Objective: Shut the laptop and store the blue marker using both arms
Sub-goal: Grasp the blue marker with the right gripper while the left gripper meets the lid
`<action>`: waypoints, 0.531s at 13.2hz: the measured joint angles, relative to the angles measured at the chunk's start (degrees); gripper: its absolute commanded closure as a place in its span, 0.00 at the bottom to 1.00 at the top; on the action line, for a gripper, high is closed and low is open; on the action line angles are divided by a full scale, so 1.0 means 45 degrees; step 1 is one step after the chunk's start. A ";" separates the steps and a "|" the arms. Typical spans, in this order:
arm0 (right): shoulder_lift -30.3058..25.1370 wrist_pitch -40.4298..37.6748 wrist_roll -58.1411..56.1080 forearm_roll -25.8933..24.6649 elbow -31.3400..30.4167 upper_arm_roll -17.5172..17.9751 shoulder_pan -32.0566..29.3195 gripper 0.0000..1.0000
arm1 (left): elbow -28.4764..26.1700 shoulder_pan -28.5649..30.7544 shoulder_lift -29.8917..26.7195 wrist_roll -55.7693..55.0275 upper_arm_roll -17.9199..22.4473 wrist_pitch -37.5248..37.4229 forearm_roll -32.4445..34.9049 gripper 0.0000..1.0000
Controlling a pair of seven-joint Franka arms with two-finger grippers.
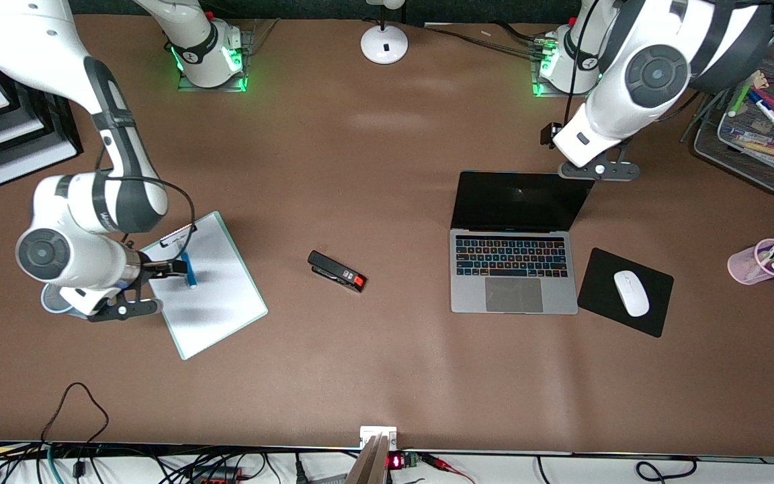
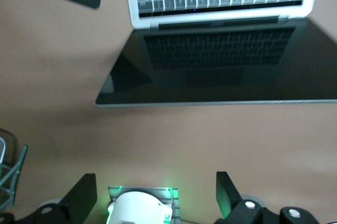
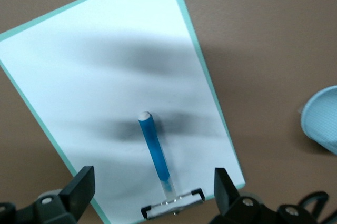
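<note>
The laptop (image 1: 513, 269) (image 2: 221, 3) stands open toward the left arm's end of the table, its black screen (image 1: 520, 202) raised. My left gripper (image 1: 595, 169) (image 2: 155, 192) hangs open over bare table just beside the lid's top edge, holding nothing. The blue marker (image 1: 189, 269) (image 3: 154, 153) lies on a white clipboard (image 1: 216, 302) (image 3: 105, 77) toward the right arm's end, its pale end pointing away from the metal clip (image 3: 174, 203). My right gripper (image 1: 170, 267) (image 3: 151, 187) hovers low over the clipboard's clip end, open, with the marker lying between its fingers' line and untouched.
A black stapler (image 1: 337, 271) lies mid-table. A black mouse pad (image 1: 602, 275) with a white mouse (image 1: 631, 293) sits beside the laptop. A pink cup of pens (image 1: 763, 261) and a mesh tray of markers (image 1: 756, 144) stand at the left arm's end. A pale blue round object (image 3: 321, 119) lies by the clipboard.
</note>
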 measured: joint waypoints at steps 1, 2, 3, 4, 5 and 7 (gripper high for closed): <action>0.0234 0.0262 -0.0161 -0.0008 -0.0021 0.0000 0.0021 0.00 | -0.0417 0.0003 -0.0097 -0.0011 0.0000 0.0191 0.0000 0.00; 0.0430 0.0636 -0.0387 -0.0010 -0.0111 -0.0007 0.0015 0.00 | -0.0829 0.0003 -0.0176 -0.0016 -0.0010 0.0455 0.0000 0.00; 0.0576 0.1177 -0.0578 -0.0011 -0.0351 -0.0027 0.0000 0.01 | -0.1211 0.0002 -0.0227 -0.0023 -0.0033 0.0790 0.0000 0.00; 0.0663 0.1805 -0.0706 -0.0011 -0.0711 -0.0041 -0.0016 0.05 | -0.1568 0.0002 -0.0254 -0.0026 -0.0061 0.1137 0.0000 0.00; 0.0716 0.2413 -0.0771 -0.0012 -0.1097 -0.0043 -0.0026 0.10 | -0.1864 0.0002 -0.0262 -0.0030 -0.0091 0.1401 0.0000 0.00; 0.0730 0.3143 -0.0822 -0.0019 -0.1693 -0.0040 -0.0001 0.21 | -0.2346 0.0001 -0.0263 -0.0044 -0.0150 0.1860 -0.0055 0.00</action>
